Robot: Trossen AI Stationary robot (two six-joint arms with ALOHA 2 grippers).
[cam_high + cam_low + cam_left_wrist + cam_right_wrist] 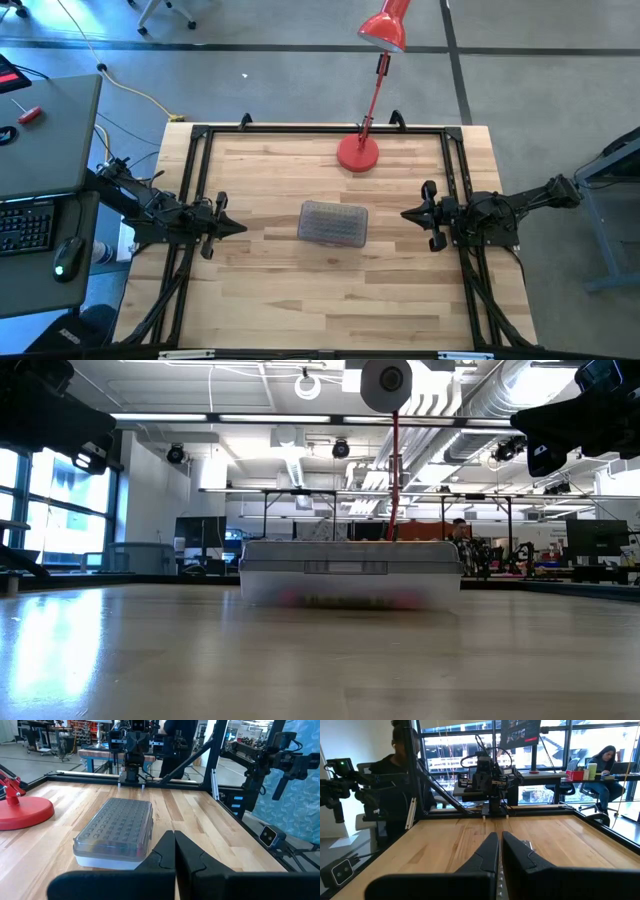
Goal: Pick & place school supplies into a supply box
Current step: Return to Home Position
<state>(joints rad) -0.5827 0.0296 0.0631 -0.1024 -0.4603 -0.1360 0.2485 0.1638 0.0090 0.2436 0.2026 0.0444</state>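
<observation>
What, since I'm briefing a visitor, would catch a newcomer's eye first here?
The closed supply box lies mid-table, something pink showing through its clear wall. A red lamp stands behind it at the far edge. The left gripper and right gripper flank it, jaws shut.

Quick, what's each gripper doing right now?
Left gripper: closed, holding nothing.
Right gripper: closed, holding nothing.

No lettering is showing clearly enough to read. A dark hanging screen, above and beyond the far edge of the light wooden bench, is displaying pale and red marks, but they are too small to make out.
</observation>
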